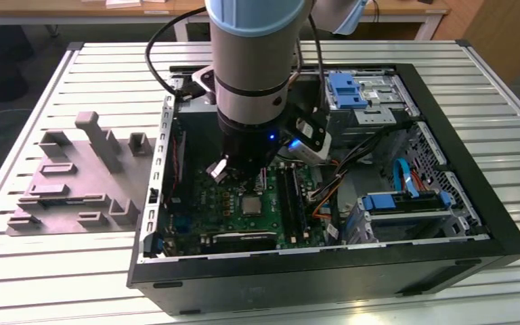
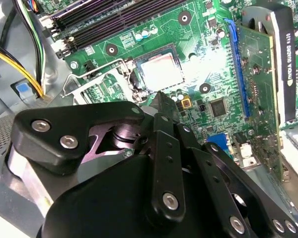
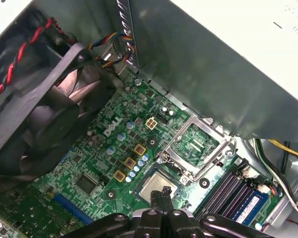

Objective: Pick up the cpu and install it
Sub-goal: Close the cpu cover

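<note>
The cpu (image 2: 161, 69), a small square chip with a pale silver top, lies flat in its socket on the green motherboard (image 2: 223, 74). It also shows in the first wrist view as the cpu (image 3: 155, 184) and in the exterior view as the cpu (image 1: 251, 203). The socket's metal load frame (image 3: 196, 146) stands swung open beside it. My gripper (image 3: 163, 192) hangs just above the chip's edge, fingers shut together with nothing between them. In the second wrist view the gripper (image 2: 160, 101) tapers to one closed tip near the socket.
The arm (image 1: 251, 81) reaches down into the open black computer case (image 1: 477, 203). A grey moulded fixture (image 1: 70, 183) lies on the slatted table at the exterior view's left. Around the socket stand a case fan (image 3: 39, 114), memory slots (image 3: 233, 191), a graphics card (image 2: 268, 74) and loose cables (image 2: 25, 64).
</note>
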Controlling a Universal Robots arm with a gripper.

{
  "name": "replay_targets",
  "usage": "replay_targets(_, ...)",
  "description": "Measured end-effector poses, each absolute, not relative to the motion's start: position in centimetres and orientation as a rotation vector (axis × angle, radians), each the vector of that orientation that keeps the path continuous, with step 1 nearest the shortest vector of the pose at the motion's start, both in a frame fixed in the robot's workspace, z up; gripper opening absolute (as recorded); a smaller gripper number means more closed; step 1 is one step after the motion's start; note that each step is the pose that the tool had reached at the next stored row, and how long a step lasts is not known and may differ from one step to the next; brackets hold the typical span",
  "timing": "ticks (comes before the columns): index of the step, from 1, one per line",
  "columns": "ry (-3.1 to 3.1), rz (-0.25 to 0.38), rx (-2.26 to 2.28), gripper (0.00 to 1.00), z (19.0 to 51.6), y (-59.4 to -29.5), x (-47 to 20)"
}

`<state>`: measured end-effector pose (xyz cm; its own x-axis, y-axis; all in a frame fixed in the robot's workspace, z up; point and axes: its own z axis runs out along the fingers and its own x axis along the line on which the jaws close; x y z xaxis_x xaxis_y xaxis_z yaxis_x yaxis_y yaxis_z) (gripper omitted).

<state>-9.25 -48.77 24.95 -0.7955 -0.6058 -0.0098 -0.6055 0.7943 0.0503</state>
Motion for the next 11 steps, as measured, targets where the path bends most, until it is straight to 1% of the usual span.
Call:
replay_targets(8, -2.900, -0.080, 1.180, 0.11, 24.88, -48.77, -9.25)
replay_targets(11, -2.893, -0.091, 1.204, 0.11, 24.85, -48.77, -8.82)
